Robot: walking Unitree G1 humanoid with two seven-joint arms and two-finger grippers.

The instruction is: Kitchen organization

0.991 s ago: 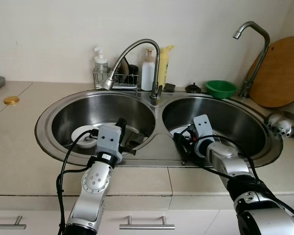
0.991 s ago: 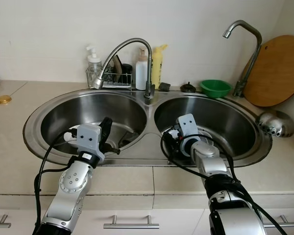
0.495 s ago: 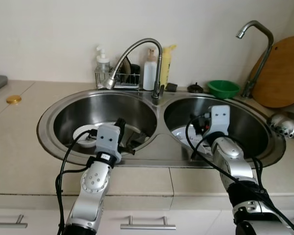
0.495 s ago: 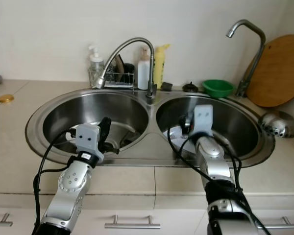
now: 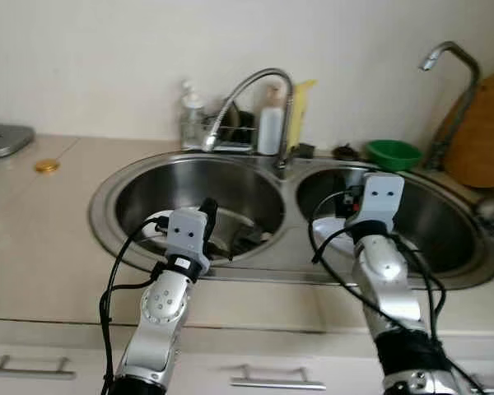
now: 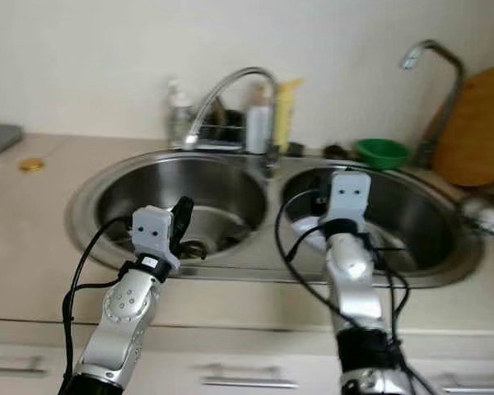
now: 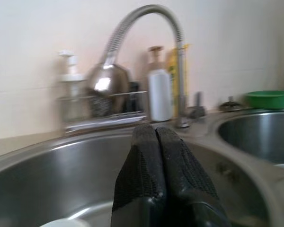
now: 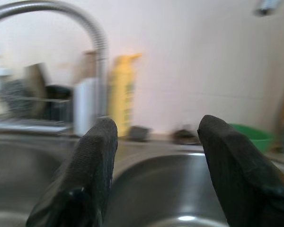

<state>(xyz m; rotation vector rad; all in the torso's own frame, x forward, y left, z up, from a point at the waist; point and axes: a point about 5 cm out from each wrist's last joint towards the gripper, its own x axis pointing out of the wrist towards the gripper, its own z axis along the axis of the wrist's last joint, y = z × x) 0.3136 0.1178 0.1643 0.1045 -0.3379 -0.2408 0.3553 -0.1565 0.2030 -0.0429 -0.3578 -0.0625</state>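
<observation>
A steel double sink (image 5: 107, 193) lies in front of me. In the left basin a white dish (image 5: 154, 224) is partly hidden by my left arm. My left gripper (image 5: 207, 207) hovers over that basin's near rim, shut with nothing between its fingers (image 7: 156, 156). A white plate (image 6: 303, 227) rests in the right basin. My right gripper (image 8: 156, 135) is raised over the right basin, open and empty, facing the back wall; its wrist block (image 5: 381, 195) hides the fingers in the head views.
A curved faucet (image 5: 259, 86) stands between the basins, with a rack of bottles (image 5: 230, 127) behind it. At the back right are a green bowl (image 5: 393, 153), a second tap (image 5: 453, 62) and a wooden board (image 5: 484, 132). A gold lid (image 5: 44, 165) lies on the left counter.
My right gripper has risen out of the right basin and now points at the back wall. The left arm has moved a little to the left. The camera has turned left, shifting the scene right.
</observation>
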